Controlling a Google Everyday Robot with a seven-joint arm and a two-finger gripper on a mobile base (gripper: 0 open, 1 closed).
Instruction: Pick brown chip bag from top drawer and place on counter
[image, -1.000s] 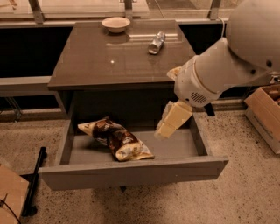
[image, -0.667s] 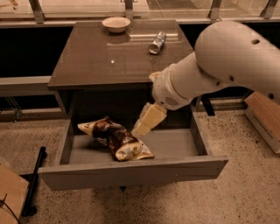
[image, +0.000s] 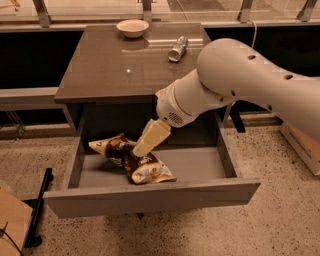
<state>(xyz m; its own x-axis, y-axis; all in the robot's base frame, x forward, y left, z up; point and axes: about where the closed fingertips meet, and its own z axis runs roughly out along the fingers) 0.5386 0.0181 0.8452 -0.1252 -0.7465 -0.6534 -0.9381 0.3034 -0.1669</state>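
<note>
Reaching down from the right into the pulled-out, wide, shallow grey top drawer (image: 150, 198) with the cream-coloured two-finger gripper (image: 140, 148), at the end of a bulky white robot arm (image: 240, 80). Pointing tip-down at the dark middle of the crinkled foil brown chip bag (image: 150, 170) with cream-yellow ends. Overlapping the bag from this angle; impossible to tell whether touching it. Impossible to tell, too, whether open or closed. Finding the bag flat on the drawer's grey floor, left of centre, slanting from the back left toward the front panel. Above, on the glossy grey-brown square counter (image: 115, 70): a small pale round bowl (image: 132, 27) at the far edge and a small silver can (image: 177, 48) on its side to the right of the bowl, well apart from the bag.
</note>
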